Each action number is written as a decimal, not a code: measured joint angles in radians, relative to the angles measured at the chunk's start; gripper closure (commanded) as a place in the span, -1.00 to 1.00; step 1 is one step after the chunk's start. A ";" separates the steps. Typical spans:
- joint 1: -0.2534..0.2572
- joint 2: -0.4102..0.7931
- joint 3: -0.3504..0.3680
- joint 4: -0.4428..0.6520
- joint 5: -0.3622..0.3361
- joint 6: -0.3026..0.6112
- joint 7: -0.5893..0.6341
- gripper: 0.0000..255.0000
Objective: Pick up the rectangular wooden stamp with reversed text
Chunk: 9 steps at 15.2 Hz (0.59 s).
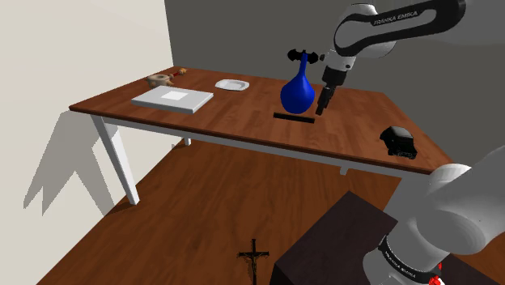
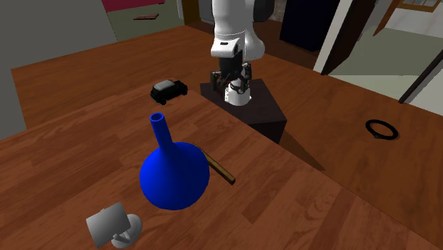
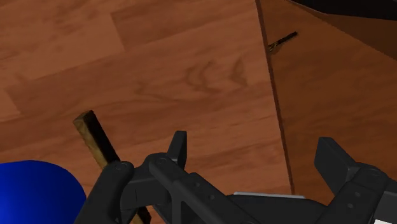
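Note:
The stamp (image 1: 293, 118) is a thin dark bar with a wooden edge, lying flat on the brown table (image 1: 243, 121) right in front of a blue long-necked vase (image 1: 298, 91). My gripper (image 1: 322, 108) hangs just above the table by the stamp's end on the shoulder view's right, open and empty. In the wrist view the stamp (image 3: 95, 137) lies outside the open gripper (image 3: 254, 153), beyond one finger (image 3: 178, 149), with the vase (image 3: 32, 191) past it. From across the table, the stamp (image 2: 220, 169) pokes out beside the vase (image 2: 174, 174), and the gripper (image 2: 231, 79) is behind them.
A black toy car (image 1: 398, 142) sits near the table's corner by the stand. A white flat box (image 1: 172, 99), a small plate (image 1: 232, 84) and a figurine (image 1: 162, 78) lie toward the far end. The table edge (image 3: 273, 95) runs close to the gripper. A crucifix (image 1: 254, 259) lies on the floor.

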 measured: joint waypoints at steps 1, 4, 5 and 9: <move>0.006 0.041 -0.017 0.021 0.007 0.019 -0.036 -1.00; 0.016 0.149 -0.063 0.081 0.032 0.059 -0.143 -1.00; 0.019 0.191 -0.077 0.106 0.046 0.072 -0.180 -1.00; 0.016 0.368 -0.122 0.227 0.120 0.107 -0.339 -1.00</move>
